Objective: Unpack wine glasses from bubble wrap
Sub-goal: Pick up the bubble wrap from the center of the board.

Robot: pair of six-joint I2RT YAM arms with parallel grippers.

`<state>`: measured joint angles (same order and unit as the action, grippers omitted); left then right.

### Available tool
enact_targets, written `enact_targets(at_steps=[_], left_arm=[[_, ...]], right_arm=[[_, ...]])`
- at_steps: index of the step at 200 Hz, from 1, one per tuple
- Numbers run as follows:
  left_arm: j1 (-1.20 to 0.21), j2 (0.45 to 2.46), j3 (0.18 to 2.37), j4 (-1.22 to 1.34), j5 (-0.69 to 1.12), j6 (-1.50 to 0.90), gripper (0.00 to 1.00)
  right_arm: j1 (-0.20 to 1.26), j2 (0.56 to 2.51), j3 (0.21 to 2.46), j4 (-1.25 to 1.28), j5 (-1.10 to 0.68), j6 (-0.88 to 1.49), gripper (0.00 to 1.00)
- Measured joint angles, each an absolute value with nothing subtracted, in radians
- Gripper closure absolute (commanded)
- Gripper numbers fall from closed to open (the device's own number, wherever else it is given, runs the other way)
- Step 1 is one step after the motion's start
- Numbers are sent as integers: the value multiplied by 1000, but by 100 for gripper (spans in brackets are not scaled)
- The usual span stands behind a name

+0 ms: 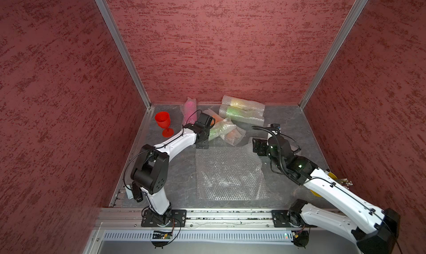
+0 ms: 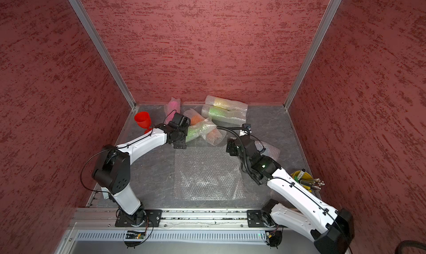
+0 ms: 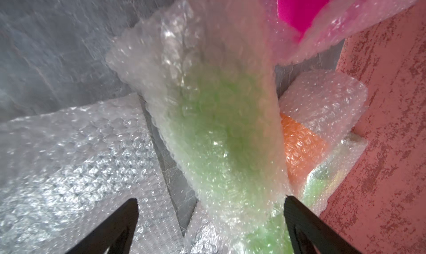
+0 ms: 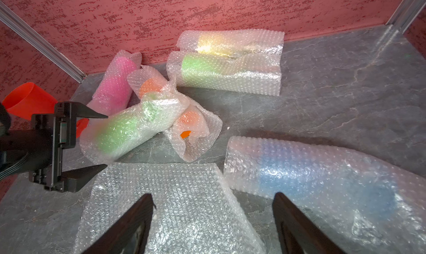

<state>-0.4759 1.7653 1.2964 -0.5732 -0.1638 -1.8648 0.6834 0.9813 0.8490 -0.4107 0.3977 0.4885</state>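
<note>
With the red goblet (image 1: 162,120) bare at the tabletop's (image 1: 288,117) far left, we judge the light green goblet's bubble-wrap sleeve (image 4: 122,130) in the far pile next: left end effector (image 4: 105,140) open astride its near-left end, right end effector (image 4: 212,195) open and empty nearby, so closing follows.

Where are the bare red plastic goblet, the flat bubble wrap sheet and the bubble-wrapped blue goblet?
Red plastic goblet (image 1: 162,119): top view, bowl.
Flat bubble wrap sheet (image 1: 228,174): top view, middle.
Bubble-wrapped blue goblet (image 4: 322,179): right wrist view, bowl.
</note>
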Motion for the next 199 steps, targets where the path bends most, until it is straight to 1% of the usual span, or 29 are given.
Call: enact_targets(at_steps=[91, 105, 132, 151, 199], left_arm=[[-425, 1929, 1404, -537, -164, -1952, 0], [-425, 1936, 1404, -527, -164, -1956, 3], [-424, 1938, 1404, -511, -166, -1952, 15], [-423, 1937, 1404, -502, -167, -1941, 22], [-414, 1902, 1375, -496, -166, -1921, 23]], right_arm=[[683, 981, 849, -411, 397, 478, 17], [683, 981, 849, -411, 397, 478, 17], [683, 981, 849, -411, 397, 478, 17], [683, 981, 849, -411, 397, 478, 17], [683, 981, 849, -411, 398, 478, 18]])
